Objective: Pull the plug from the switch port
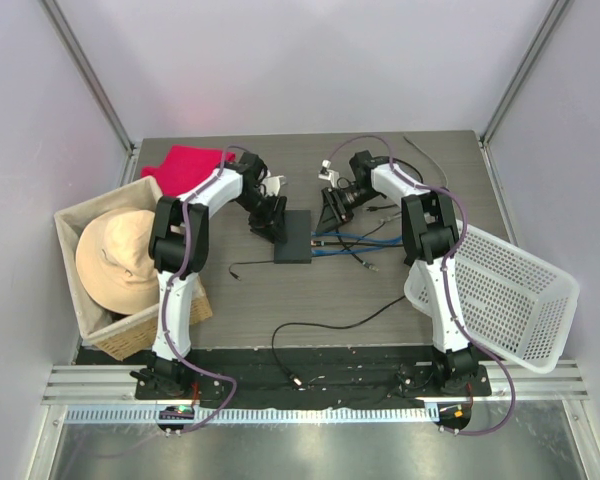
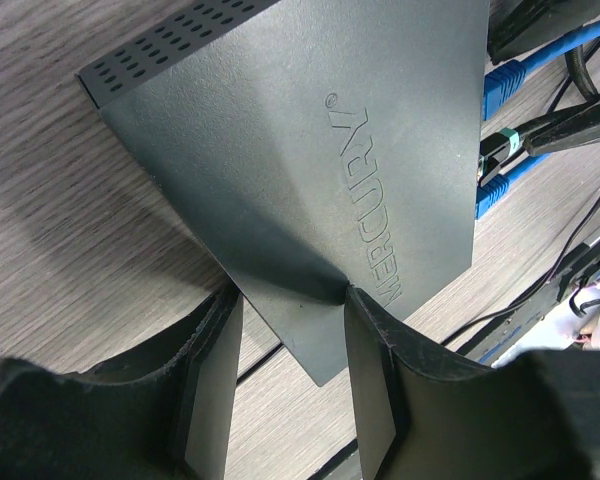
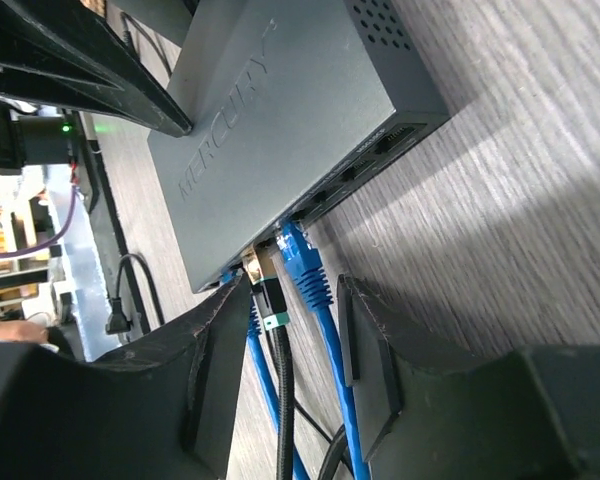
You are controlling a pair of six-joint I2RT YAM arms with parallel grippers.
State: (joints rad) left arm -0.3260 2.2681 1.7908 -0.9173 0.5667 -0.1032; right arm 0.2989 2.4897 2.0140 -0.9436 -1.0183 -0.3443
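The switch (image 1: 293,240) is a flat black box lying mid-table; it also shows in the left wrist view (image 2: 310,130) and the right wrist view (image 3: 270,110). Its socket edge faces right and holds a blue plug (image 3: 305,265), a black braided plug with a green band (image 3: 270,297) and another blue plug partly hidden behind a finger. My right gripper (image 3: 285,290) is open, its fingers either side of the blue and black plugs, not touching them. My left gripper (image 2: 290,300) is open over the switch's left corner, one fingertip (image 2: 352,295) resting on its top.
A wicker basket (image 1: 75,225) with a tan hat stands at the left, with a red cloth (image 1: 190,162) behind it. A white mesh basket (image 1: 500,290) leans at the right. Blue cables (image 1: 352,240) and loose black cables (image 1: 320,325) trail over the table.
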